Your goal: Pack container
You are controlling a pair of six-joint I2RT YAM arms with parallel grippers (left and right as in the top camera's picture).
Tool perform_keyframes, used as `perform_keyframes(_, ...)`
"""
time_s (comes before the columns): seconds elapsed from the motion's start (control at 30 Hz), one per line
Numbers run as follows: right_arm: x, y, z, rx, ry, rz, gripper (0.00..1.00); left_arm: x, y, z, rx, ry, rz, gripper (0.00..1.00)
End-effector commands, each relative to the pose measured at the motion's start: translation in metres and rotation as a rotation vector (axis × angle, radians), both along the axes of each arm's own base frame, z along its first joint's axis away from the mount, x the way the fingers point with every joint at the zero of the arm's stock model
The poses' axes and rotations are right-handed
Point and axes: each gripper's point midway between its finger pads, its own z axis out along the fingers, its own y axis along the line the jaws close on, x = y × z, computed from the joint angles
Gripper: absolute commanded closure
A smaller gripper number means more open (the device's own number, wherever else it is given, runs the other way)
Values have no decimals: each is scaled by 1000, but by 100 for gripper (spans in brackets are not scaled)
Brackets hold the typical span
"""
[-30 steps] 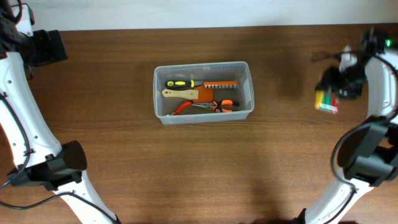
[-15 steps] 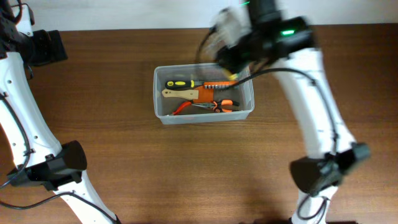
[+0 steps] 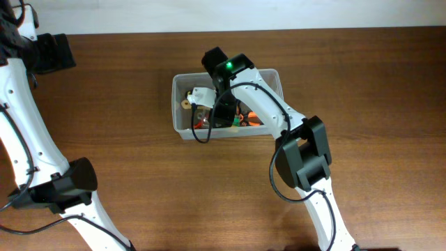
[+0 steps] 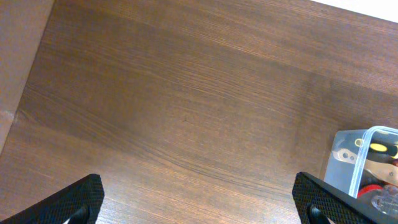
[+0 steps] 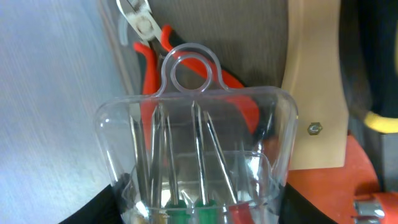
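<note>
The clear container (image 3: 273, 72) stands at the table's middle and holds several hand tools. It also shows at the right edge of the left wrist view (image 4: 348, 152). My right gripper (image 3: 221, 115) reaches down into it. In the right wrist view that gripper (image 5: 196, 208) is opening around a small clear case of coloured bits (image 5: 196, 143). The case hangs just above red-handled pliers (image 5: 149, 37) and a wooden-handled tool (image 5: 314, 81). My left gripper (image 4: 201, 199) is open and empty over bare table, far left of the container, and shows in the overhead view (image 3: 59, 52).
Brown wooden table (image 3: 348, 160). A yellow-and-black handle (image 4: 380, 148) shows through the container's left wall. The left arm's base and links (image 3: 66, 185) run along the table's left edge. The right arm (image 3: 300, 153) crosses from the front to the container.
My right arm has swung from the far right of the table, carrying the case of bits, to over the container and down into it. The left arm has not moved.
</note>
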Motion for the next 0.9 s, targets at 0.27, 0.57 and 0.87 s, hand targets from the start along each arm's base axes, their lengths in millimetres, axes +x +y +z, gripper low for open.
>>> perform_keyframes(0.27, 15, -25, 151, 70, -247, -169, 1, -2, -1, 6, -9, -18, 7, 1)
perform_keyframes(0.57, -9, -97, 287, 122, -519, -420, 1, -2, -1, 6, -9, -18, 7, 1)
perform_keyframes(0.87, -51, -192, 408, 340, -766, -793, 2, -2, -1, 6, -9, -18, 7, 1)
